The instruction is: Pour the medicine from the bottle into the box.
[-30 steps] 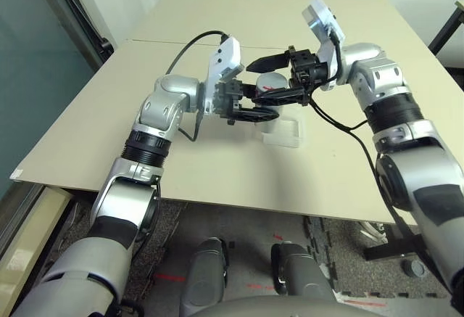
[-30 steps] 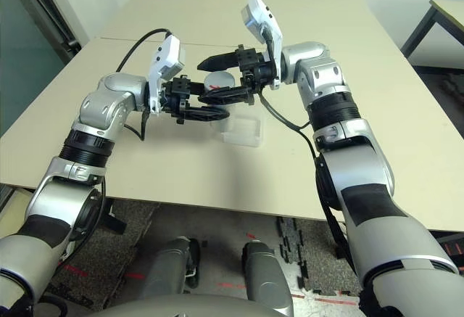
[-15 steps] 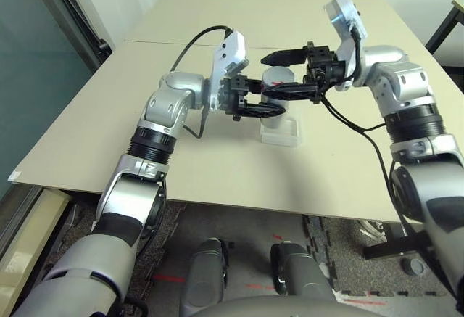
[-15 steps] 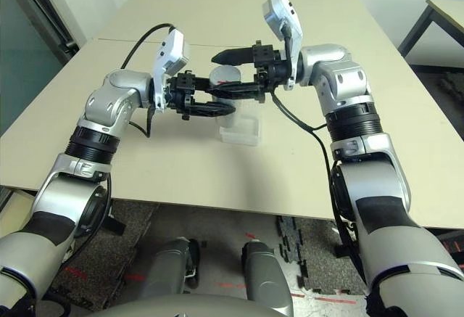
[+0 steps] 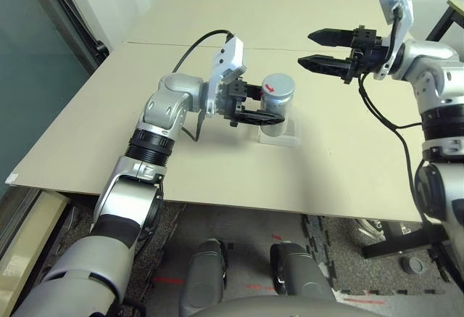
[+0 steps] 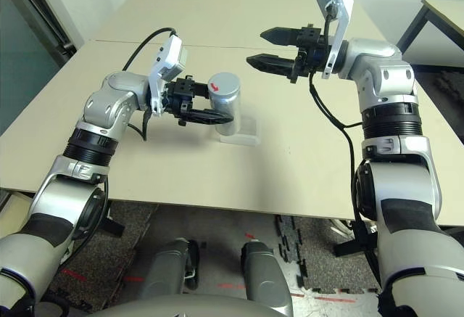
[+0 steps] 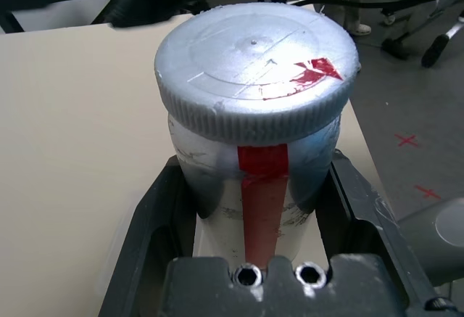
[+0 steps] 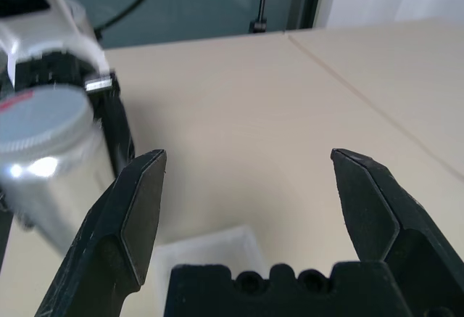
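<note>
My left gripper (image 5: 268, 112) is shut on the bottle (image 5: 278, 91), a silver-grey cylinder held roughly upright just above the table. Its round grey cap (image 7: 257, 56) is on, with a red mark on top and a red strip down the side. The black fingers (image 7: 145, 219) clamp the body on both sides. The box (image 5: 280, 133), shallow and transparent, lies on the table directly below and in front of the bottle. My right gripper (image 5: 316, 48) hangs open in the air to the right of the bottle and higher, apart from it, with nothing between its fingers (image 8: 138, 208).
The beige table (image 5: 145, 128) has a seam running across it behind the arms. A black cable (image 5: 190, 45) loops from the left wrist. A dark glass wall (image 5: 43, 63) stands to the left, and a second table's leg (image 5: 446, 30) at far right.
My right gripper, which had its open fingers around the bottle's cap, has drawn back to the right and upward, clear of it. The left gripper still holds the bottle over the box.
</note>
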Controlling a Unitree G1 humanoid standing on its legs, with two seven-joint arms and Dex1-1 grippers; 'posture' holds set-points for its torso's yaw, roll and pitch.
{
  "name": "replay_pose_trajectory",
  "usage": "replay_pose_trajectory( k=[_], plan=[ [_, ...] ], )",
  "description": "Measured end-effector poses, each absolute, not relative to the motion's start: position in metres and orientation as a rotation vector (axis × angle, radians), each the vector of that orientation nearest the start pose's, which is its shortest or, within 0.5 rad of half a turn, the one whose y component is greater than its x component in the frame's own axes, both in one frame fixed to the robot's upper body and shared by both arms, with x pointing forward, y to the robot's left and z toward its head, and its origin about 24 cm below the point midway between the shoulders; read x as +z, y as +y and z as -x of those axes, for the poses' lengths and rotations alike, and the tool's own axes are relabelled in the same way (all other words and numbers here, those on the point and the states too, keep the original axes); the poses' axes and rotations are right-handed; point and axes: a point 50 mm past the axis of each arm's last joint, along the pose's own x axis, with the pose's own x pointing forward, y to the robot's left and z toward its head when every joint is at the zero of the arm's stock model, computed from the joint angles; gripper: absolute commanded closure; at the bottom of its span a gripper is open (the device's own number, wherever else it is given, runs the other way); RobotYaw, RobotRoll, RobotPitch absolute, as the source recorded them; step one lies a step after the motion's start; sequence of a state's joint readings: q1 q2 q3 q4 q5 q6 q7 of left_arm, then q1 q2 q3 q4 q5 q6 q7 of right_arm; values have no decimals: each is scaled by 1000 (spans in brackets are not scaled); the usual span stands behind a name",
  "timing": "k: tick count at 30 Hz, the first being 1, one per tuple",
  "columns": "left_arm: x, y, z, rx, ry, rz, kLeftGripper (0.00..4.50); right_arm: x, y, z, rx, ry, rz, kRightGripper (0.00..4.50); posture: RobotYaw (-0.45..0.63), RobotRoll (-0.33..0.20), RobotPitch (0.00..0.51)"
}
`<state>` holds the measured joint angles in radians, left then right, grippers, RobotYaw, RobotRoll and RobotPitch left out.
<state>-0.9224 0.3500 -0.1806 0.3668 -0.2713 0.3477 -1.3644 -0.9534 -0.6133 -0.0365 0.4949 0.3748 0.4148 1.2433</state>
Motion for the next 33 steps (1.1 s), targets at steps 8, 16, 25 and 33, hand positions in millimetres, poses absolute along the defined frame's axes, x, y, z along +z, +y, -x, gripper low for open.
replay_pose_trajectory(
  k=[8, 16, 25, 33],
  plan=[
    [198, 95, -342, -1548, 27, -286, 2019, 254, -198, -339, 1121, -13, 166, 0, -39, 0, 70],
    [199, 99, -352, -1517, 32, -286, 2019, 254, -180, -321, 1157, 14, 158, 0, -54, 0, 72],
    [200, 93, -358, -1518, 20, -289, 2019, 248, -154, -319, 1209, 2, 152, 0, -67, 0, 63],
    [197, 94, -361, -1520, 28, -293, 2019, 249, -147, -317, 1221, -9, 161, 0, -76, 0, 66]
  ],
)
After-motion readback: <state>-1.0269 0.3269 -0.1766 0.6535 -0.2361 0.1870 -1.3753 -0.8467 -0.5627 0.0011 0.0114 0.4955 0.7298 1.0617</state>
